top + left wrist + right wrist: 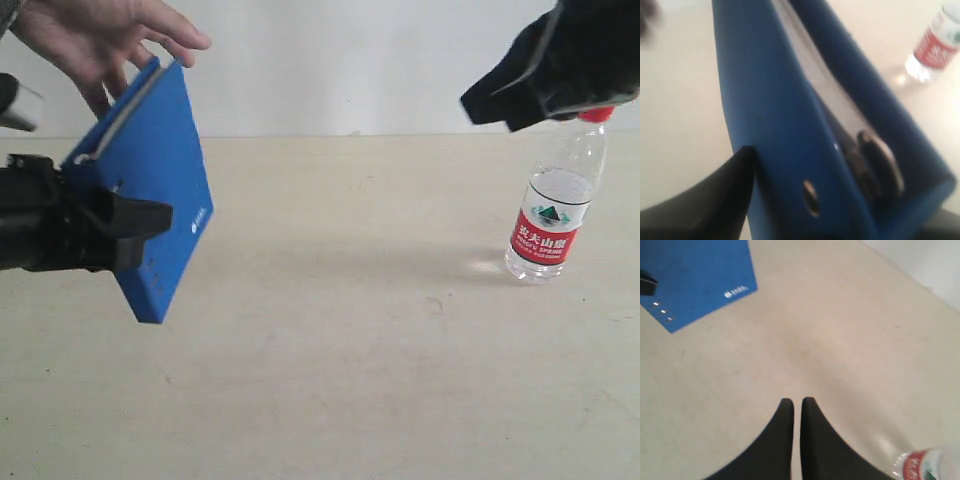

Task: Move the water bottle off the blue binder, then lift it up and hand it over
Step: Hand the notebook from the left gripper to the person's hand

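Surface (350, 350): pale, matte.
Left claw (125, 222): clamped on blue binder (165, 170), left of frame, raised clear of surface and tilted. Long axis climbs lower right to upper left; upper edge at person's hand (90, 40), contact uncertain. Judged: handover step, left arm nearer.
Binder marking: small white logo, unreadable.
Water bottle (552, 215): upright on surface, right of frame, well apart from binder. Red label, white Chinese characters, green mountain emblem.
Right claw (796, 406): together, empty, just above red cap.
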